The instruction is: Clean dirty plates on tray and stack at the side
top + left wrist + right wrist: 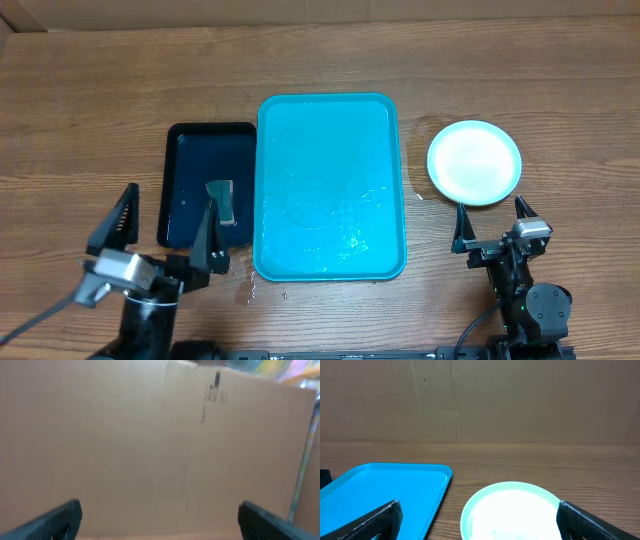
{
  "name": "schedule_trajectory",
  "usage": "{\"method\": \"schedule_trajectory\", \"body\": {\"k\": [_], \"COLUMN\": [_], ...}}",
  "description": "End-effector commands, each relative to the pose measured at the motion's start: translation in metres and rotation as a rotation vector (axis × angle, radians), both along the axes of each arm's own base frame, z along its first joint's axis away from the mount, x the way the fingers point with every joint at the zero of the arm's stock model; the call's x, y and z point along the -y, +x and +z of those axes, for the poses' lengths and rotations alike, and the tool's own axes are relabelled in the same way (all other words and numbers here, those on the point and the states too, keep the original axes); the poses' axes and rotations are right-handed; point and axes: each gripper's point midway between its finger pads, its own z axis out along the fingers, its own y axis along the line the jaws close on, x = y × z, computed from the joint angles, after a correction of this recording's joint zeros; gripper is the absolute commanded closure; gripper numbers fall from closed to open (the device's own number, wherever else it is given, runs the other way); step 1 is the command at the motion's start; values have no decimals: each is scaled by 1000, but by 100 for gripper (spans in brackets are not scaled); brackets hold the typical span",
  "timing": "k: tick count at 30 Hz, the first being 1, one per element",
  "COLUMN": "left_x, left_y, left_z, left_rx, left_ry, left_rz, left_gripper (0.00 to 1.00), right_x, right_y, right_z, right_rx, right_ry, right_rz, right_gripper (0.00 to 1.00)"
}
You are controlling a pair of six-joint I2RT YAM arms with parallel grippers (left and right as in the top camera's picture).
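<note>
Tray bare; plates apparently stacked beside it on the surface — task seemingly complete. Left hand and right hand spread wide, empty — only withdrawal likely remains.

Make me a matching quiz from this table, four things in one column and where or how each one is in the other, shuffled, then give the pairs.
Column one
1. turquoise tray
2. black tray
3. plate
4. left pincer

Column two
A. on the table, right of both trays
B. open, holding nothing
C. holds a small grey object
D. between the other tray and the plate, no plates on it

Pairs: 1-D, 2-C, 3-A, 4-B
</note>
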Motion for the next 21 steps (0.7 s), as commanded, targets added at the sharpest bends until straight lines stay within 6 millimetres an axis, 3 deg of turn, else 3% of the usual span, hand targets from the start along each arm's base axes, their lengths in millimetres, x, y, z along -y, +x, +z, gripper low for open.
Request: {"method": "schedule_trajectory", "body": {"k": [1, 8, 13, 21], "left_x": [4, -1, -4, -6], "left_y": [-4, -5, 8, 30], "left_z": [-17, -38, -61, -115], "left_rx": [69, 201, 155, 37], "left_ry": [-17, -22, -30, -33], "left_rz": [-29, -5, 12, 22], "left_gripper": [0, 0, 0, 0], "right_x": [2, 2, 2, 2], "right_y": [0, 0, 0, 0], "right_z": [-1, -1, -1, -1], "right_rx": [7, 7, 7, 7], "right_ry": [-1, -1, -1, -1], "right_rz": [-8, -8, -8, -8], "right_gripper": [0, 0, 0, 0]}}
